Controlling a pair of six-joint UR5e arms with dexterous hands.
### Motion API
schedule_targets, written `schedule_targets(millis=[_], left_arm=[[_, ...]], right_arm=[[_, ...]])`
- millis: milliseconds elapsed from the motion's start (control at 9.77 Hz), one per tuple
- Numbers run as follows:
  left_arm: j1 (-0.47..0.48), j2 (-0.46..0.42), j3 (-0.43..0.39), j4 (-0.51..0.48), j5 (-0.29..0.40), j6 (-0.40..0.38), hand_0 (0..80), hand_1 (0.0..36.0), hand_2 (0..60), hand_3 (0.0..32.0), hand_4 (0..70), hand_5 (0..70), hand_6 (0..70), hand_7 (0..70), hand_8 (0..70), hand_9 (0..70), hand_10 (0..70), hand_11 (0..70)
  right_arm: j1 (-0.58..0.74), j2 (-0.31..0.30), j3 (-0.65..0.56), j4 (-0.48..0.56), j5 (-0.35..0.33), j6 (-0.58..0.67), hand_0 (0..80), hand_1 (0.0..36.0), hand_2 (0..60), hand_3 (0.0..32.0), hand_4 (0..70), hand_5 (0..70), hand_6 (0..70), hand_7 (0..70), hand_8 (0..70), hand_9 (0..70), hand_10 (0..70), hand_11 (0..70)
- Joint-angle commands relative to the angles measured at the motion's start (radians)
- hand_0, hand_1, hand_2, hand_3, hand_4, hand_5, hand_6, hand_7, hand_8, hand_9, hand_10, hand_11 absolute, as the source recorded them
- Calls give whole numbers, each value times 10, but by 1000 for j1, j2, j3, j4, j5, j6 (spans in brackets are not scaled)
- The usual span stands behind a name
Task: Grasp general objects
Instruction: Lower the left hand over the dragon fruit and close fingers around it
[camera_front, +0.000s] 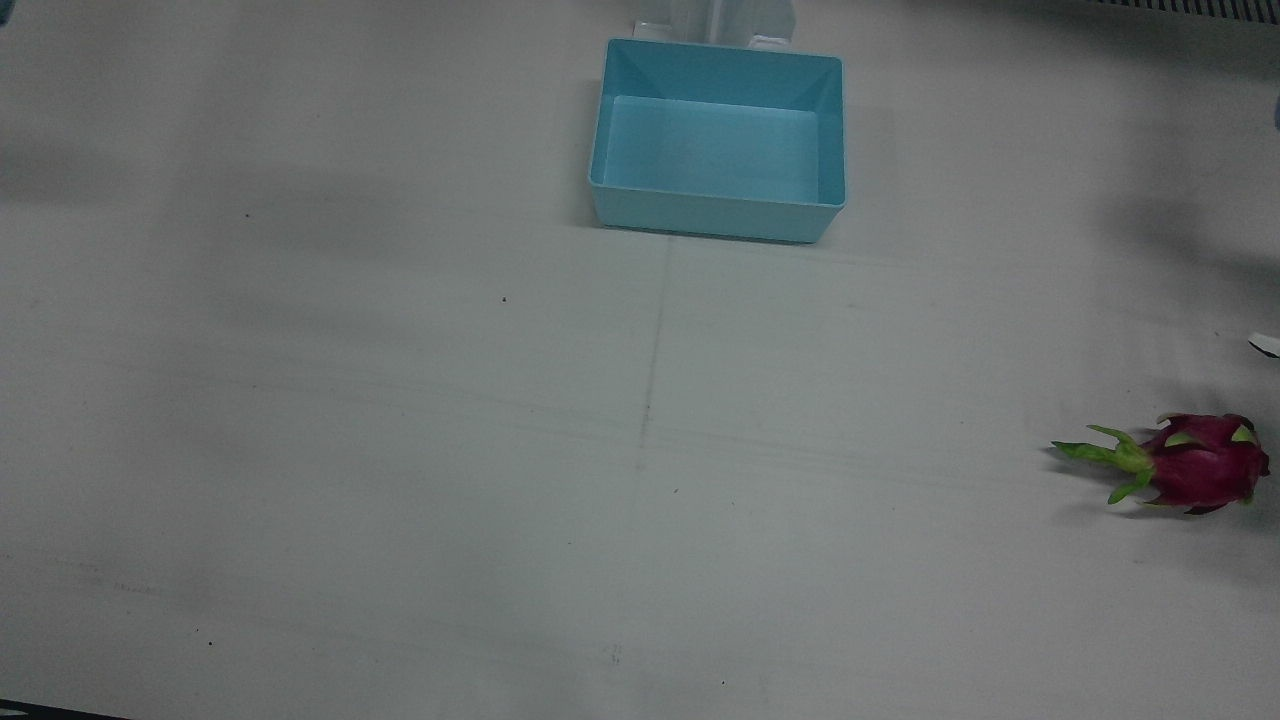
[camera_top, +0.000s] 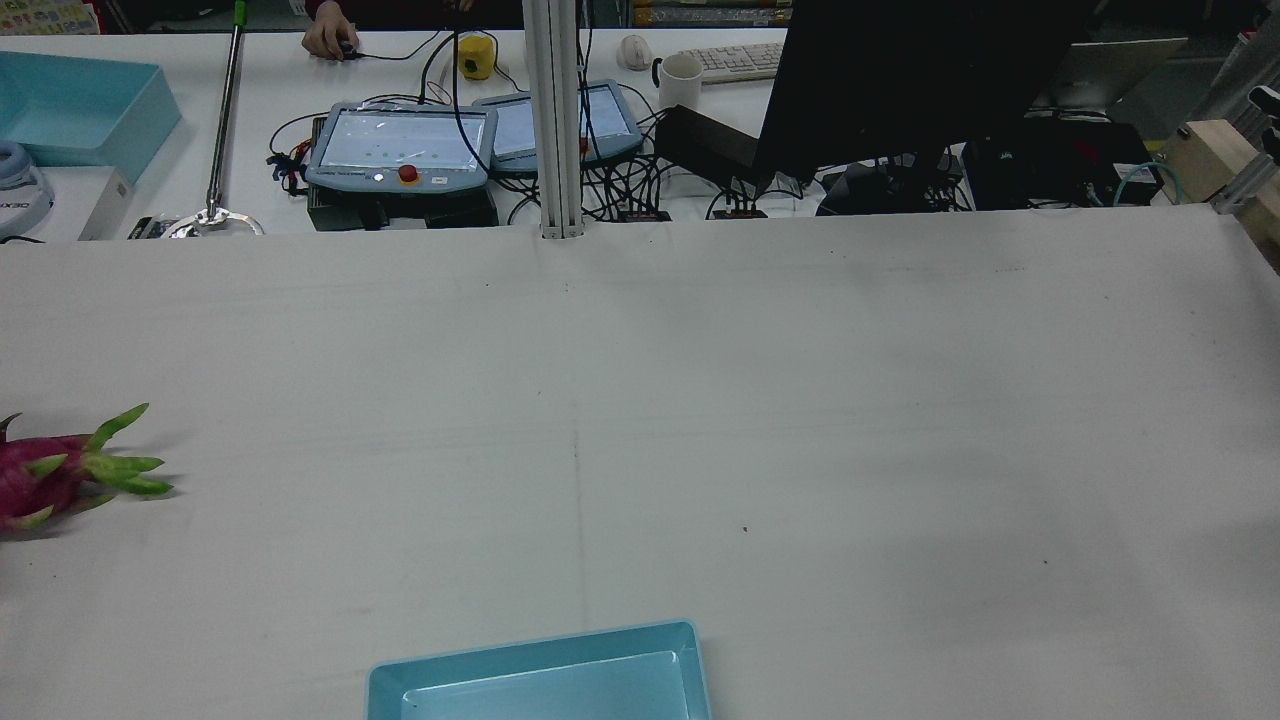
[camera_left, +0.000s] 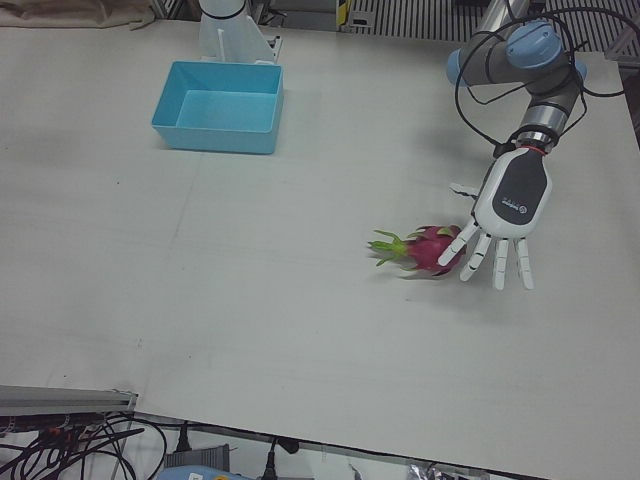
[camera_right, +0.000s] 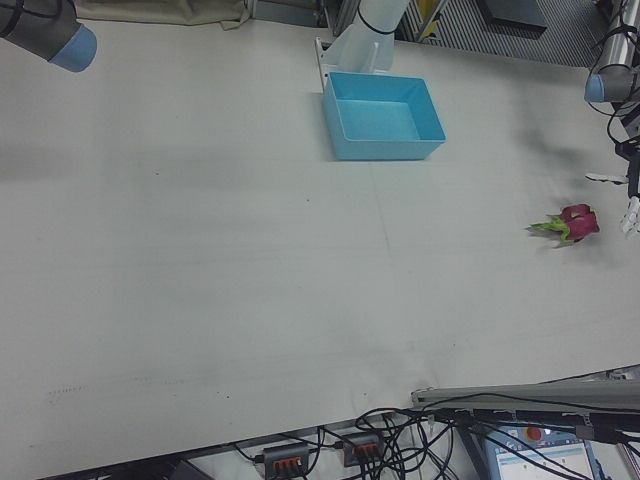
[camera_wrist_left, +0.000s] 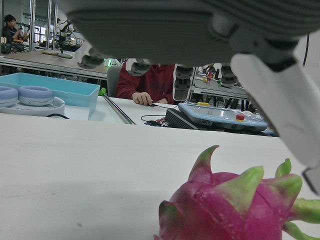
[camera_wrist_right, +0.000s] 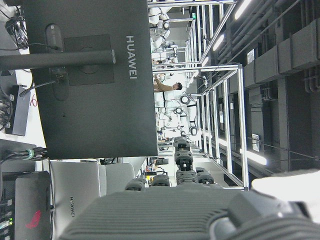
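Lower the open left hand (camera_left: 505, 215), fingers spread, over the dragon fruit (camera_left: 432, 248) lying on the bench (camera_left: 250, 300) beside it, wrapping the red body, not the green tips.

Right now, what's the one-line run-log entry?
left hand: open, beside dragon fruit, no grasp | right hand: raised, off table | blue bin: empty

Matt, faintly scuffed whitish desk (camera_front: 400, 400). Smooth, slightly glossy light-blue plastic bin (camera_front: 715, 215). Waxy magenta dragon fruit (camera_front: 1195, 465). Glossy white-and-grey plastic left hand (camera_left: 505, 210).
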Motion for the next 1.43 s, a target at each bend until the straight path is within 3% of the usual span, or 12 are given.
schedule_targets(millis=[0,307,1024,1228,1331], left_arm=[[48,-26,11,50,-67,-2,627,160,0,320,0,93,0,236,22,33,0,0],[84,-95,141,54,-84,4,605,151,0,320,0,70,0,212,23,28,0,0],[134,-103,138,58,-89,-4,610,156,0,320,0,86,0,224,26,30,0,0],[136,-105,140,56,-101,-4,611,163,0,320,0,171,0,272,37,40,0,0],[139,-103,140,57,-104,-3,604,156,0,320,0,163,0,266,39,39,0,0]], right_arm=[[0,0,0,0,0,0,0,0,0,0,0,0,0,0,0,0,0,0],[0,0,0,0,0,0,0,0,0,0,0,0,0,0,0,0,0,0],[0,0,0,0,0,0,0,0,0,0,0,0,0,0,0,0,0,0],[0,0,0,0,0,0,0,0,0,0,0,0,0,0,0,0,0,0],[0,0,0,0,0,0,0,0,0,0,0,0,0,0,0,0,0,0]])
